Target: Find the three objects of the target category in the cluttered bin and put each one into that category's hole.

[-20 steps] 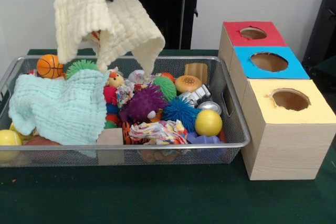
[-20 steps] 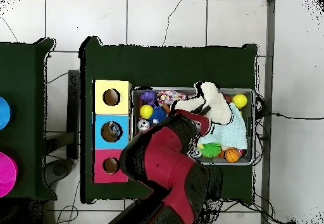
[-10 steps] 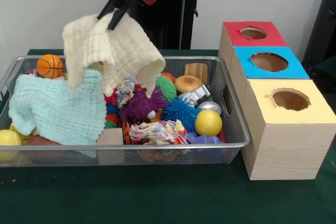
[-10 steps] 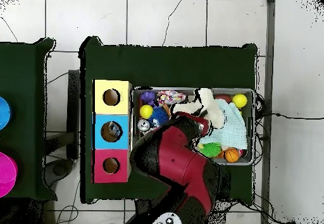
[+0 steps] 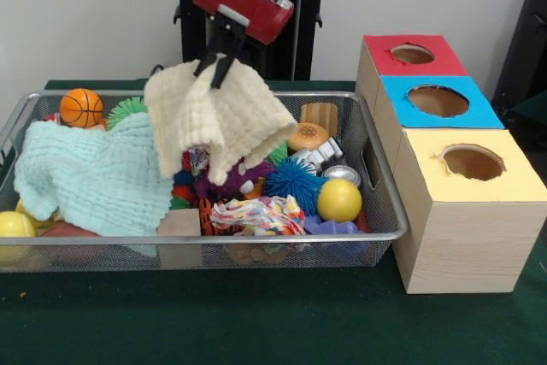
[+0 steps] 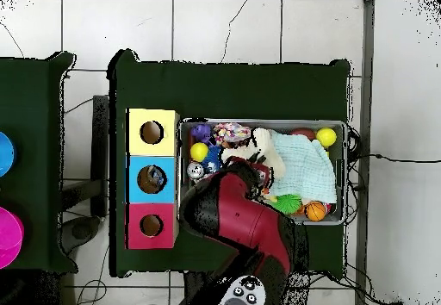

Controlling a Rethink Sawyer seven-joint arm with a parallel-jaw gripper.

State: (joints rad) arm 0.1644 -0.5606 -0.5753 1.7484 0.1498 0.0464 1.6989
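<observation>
Cluttered toys are piled in the wire bin [image 5: 376, 211]: a yellow ball [image 5: 339, 200], a blue spiky ball [image 5: 293, 182], a small basketball [image 5: 81, 107] and a mint cloth [image 5: 94, 173] spread over the bin's left part. A cream cloth [image 5: 218, 117] is pinched at its top by the closed gripper [image 5: 218, 67] and hangs over the middle of the bin, its lower folds near the toys. Beside the bin stand the yellow box [image 5: 470, 211], blue box [image 5: 440, 102] and red box [image 5: 410, 55], each with a round hole on top.

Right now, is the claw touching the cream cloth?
Touching. The front view shows the claw pinching the top of the cream cloth, which hangs from it above the toys in the wire bin.
</observation>
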